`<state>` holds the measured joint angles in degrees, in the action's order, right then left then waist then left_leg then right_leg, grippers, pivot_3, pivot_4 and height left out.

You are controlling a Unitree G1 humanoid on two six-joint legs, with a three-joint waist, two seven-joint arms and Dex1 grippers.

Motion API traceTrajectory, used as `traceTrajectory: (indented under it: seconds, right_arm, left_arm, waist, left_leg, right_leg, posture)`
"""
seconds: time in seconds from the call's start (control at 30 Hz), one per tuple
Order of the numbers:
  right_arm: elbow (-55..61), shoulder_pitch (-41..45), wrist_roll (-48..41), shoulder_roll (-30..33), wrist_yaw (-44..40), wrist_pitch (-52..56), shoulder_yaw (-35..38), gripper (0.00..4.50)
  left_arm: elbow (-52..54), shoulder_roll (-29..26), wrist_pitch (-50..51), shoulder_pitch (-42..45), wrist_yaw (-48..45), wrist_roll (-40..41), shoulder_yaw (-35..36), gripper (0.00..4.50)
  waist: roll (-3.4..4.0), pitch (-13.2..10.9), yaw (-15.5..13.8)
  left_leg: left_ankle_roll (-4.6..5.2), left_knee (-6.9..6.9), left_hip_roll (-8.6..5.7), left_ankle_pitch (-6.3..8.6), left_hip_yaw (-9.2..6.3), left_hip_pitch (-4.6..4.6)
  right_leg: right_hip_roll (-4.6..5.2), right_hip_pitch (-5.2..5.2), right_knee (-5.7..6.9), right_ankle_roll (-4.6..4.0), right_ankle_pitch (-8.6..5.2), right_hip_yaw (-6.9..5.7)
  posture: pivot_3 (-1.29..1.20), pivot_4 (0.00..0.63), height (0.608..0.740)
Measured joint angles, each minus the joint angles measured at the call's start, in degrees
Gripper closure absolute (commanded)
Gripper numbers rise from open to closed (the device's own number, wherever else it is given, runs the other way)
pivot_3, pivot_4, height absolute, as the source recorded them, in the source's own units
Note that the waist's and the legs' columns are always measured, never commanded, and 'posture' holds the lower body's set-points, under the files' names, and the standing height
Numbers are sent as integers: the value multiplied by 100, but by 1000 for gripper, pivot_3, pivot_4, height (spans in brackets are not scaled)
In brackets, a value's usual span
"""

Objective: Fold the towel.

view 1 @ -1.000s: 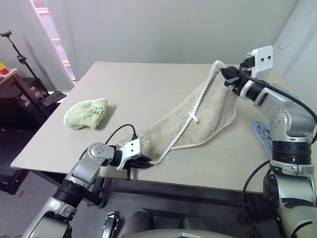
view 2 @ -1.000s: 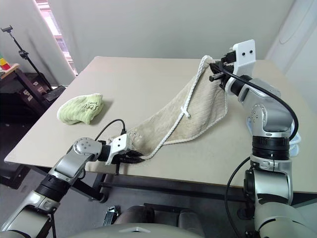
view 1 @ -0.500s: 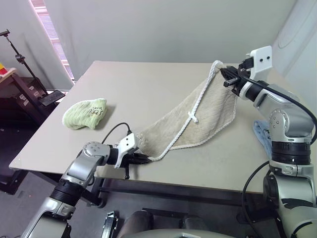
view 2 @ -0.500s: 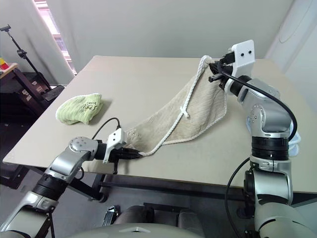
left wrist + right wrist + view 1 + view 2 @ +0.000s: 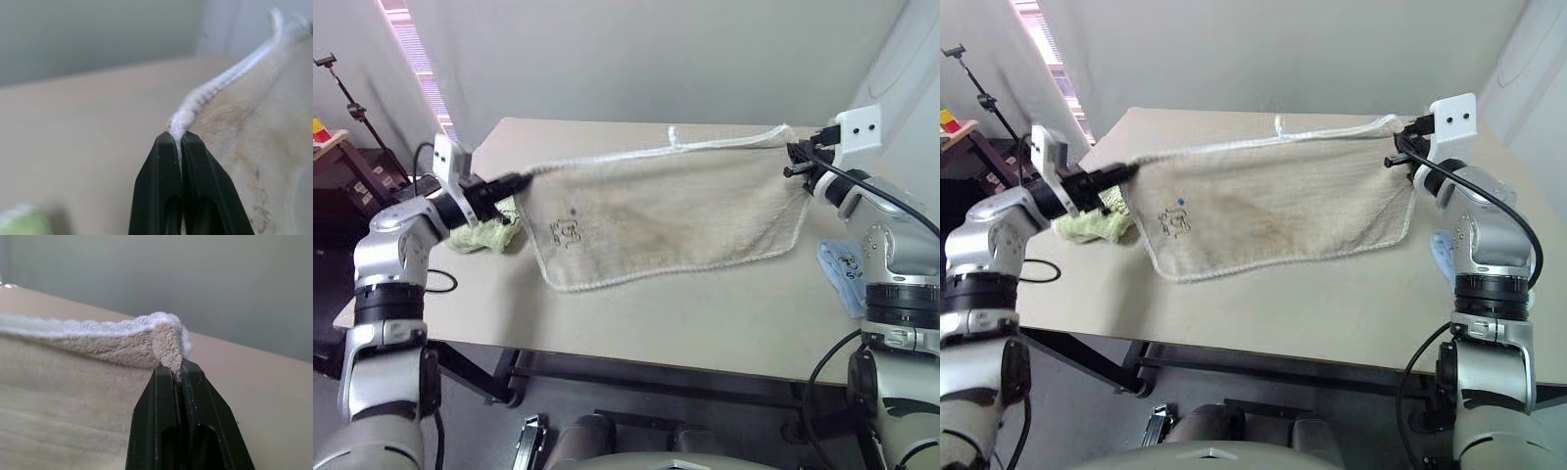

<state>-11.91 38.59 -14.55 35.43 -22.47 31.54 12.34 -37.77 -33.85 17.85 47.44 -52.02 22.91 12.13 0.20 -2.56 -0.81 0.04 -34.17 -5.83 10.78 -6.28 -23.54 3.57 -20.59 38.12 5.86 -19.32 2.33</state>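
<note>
At frame edges: both pincers up, towel strung between them
left gripper (image 5: 514,181): mid-left, pinched on corded corner
right gripper (image 5: 795,157): upper right, clamped on far corner
towel (image 5: 675,211): centre, taut, lower hem clear of table (image 5: 705,323)
risk: thin bites; overpull slips a corner
risk 2: sag snags green cloth (image 5: 480,235)
</note>
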Motion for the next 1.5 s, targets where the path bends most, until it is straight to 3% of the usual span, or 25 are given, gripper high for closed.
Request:
traceTrajectory:
  seconds: [0.13, 0.27, 0.5, 0.63, 0.7, 0.9, 1.2, 1.4, 1.5]
  right_arm:
    - [-548, 144, 85, -46, 68, -318, -64, 4500]
    - [-1765, 863, 262, -242, 527, -1084, -62, 4500]
    - [-3946, 2118, 650, -648, 1405, -3105, -52, 4500]
    - [-4417, 2275, 706, -694, 1412, -3966, -46, 4500]
    - [-4115, 1940, 689, -680, 1167, -4359, -39, 4500]
    - [-2367, -181, 385, -724, 480, -4791, 5, 4500]
    - [1179, -2264, -857, -762, 209, -3358, 401, 4500]
    - [2307, -3622, -1441, -723, -283, -2737, 512, 4500]
    - [2300, -3702, -1365, -717, -327, -2621, 503, 4500]
  left_arm:
    - [-1658, 372, -1004, 930, 683, -503, -115, 4476]
    - [-3086, 813, -1740, 1848, 1517, -864, -127, 4476]
    - [-3818, 1174, -2537, 2569, 2720, -1260, -28, 4476]
    - [-3860, 1105, -3290, 2604, 2833, -1792, -239, 4476]
    - [-3860, 1037, -3499, 2595, 2552, -1888, -238, 4476]
    - [-3788, 608, -3746, 1909, 765, -1831, -168, 4476]
    - [-2793, 186, -3686, 806, -1055, -1309, 43, 4476]
    - [-1088, -169, -2688, -540, -1789, -826, 45, 4476]
    - [-669, -177, -2274, -757, -1654, -683, 60, 4476]
  waist:
    - [-10, -5, 29]
    - [-35, -21, 78]
    - [-39, -21, 241]
    - [-40, -22, 326]
    - [-48, -17, 337]
    - [-46, -17, 358]
    - [-47, -17, 335]
    - [-46, -17, 317]
    - [-46, -18, 296]
  left_leg:
    - [0, 0, -9, 0, 2, -1]
    - [-3, 3, -9, -4, 2, -11]
    - [-47, 2, -12, -31, 6, -85]
    - [-49, 2, -17, -33, 4, -84]
    - [-48, -3, -17, -33, 2, -82]
    - [-29, -14, -22, -36, -1, -71]
    - [-33, -47, -14, -52, -25, -31]
    - [-28, -51, -13, -45, -27, -5]
    - [-39, -64, -12, -38, -29, -5]
  right_leg:
    - [4, -2, 1, 8, 4, 3]
    - [3, -16, 11, 12, 6, 3]
    - [7, -88, 56, 13, 7, 7]
    - [6, -87, 65, 13, 7, 6]
    - [4, -82, 69, 13, 7, 5]
    - [5, -84, 111, 15, 5, 5]
    - [-4, -53, 138, 8, 6, 0]
    - [1, -19, 119, -11, -5, 0]
    - [0, -15, 119, -17, -7, 0]
  posture:
    - [0, 0, 740]
    - [0, 0, 740]
    - [0, 0, 740]
    - [0, 0, 740]
    - [0, 0, 740]
    - [0, 0, 740]
    - [0, 0, 740]
    - [0, 0, 740]
    - [0, 0, 740]
